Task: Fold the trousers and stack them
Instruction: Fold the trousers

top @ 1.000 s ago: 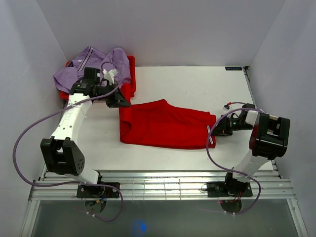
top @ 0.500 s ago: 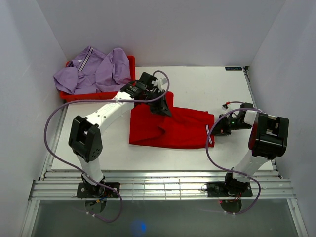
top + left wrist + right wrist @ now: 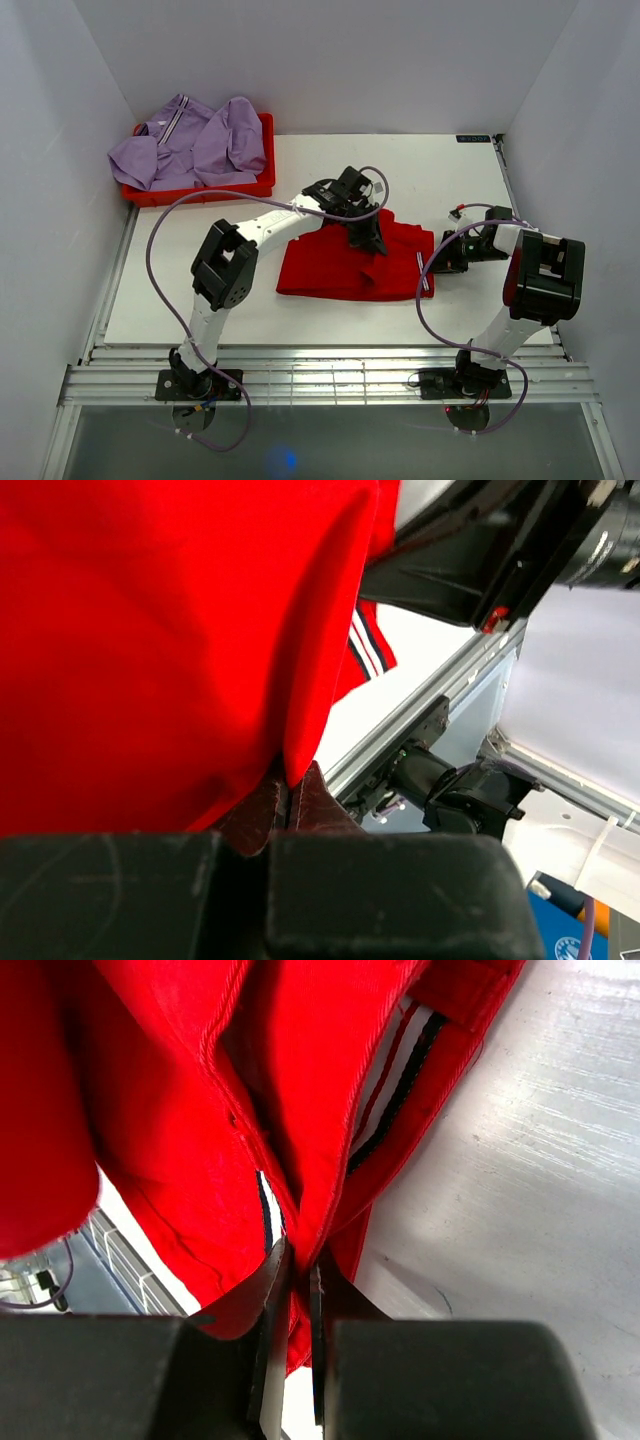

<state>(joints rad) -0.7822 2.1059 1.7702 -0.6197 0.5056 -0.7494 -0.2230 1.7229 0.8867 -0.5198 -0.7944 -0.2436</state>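
The red trousers [image 3: 335, 268] lie on the white table, partly folded over themselves. My left gripper [image 3: 371, 240] is shut on a fold of the red cloth [image 3: 180, 650] and holds it above the right half of the garment. My right gripper [image 3: 438, 262] is shut on the trousers' right edge, by the striped band [image 3: 395, 1090], low at the table. The red cloth [image 3: 300, 1110] fills much of the left and top of the right wrist view.
A red bin [image 3: 200, 187] at the back left holds purple garments [image 3: 190, 140]. The white table [image 3: 420, 170] shows bare behind the trousers. The metal rail [image 3: 330, 375] runs along the near edge. Walls enclose the left, back and right.
My left gripper has swept from the back left across to the right, carrying the trousers' left end over the rest. The garment is now shorter. My right gripper has stayed in place.
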